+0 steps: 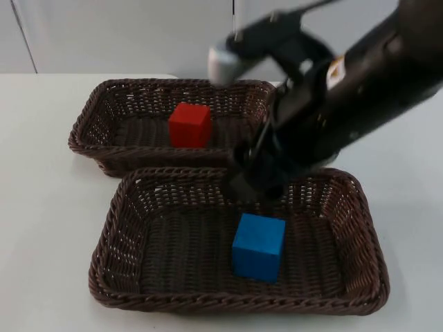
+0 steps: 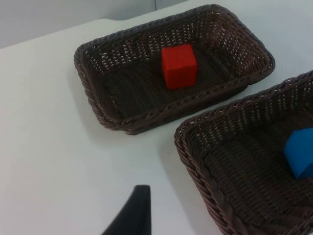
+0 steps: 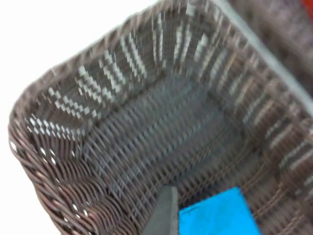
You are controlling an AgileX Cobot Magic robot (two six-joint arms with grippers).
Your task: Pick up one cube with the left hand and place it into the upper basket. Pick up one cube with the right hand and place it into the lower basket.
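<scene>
The right gripper (image 1: 255, 181) hangs over the far rim of the lower basket (image 1: 111, 228), its black arm slanting in from the upper right of the top view; whether its fingers stand wide or narrow cannot be told, and nothing is seen held in it. Just below and in front of it the blue cube (image 1: 258, 247) rests on the woven floor of the lower basket, apart from the gripper, somewhat right of the basket's middle. In the right wrist view a black fingertip (image 3: 164, 215) stands beside the blue cube (image 3: 217, 215), with the dark wicker wall (image 3: 44, 147) of the same basket curving around behind. The upper basket (image 1: 86, 124) lies directly behind the lower one, their long rims nearly touching, and holds the red cube (image 1: 190, 125) upright near its centre. The left gripper (image 2: 133, 213) waits over the bare white table (image 2: 54, 147), well clear of both baskets; its opening cannot be judged. From there the red cube (image 2: 179, 66) shows inside the upper basket (image 2: 88, 83).
</scene>
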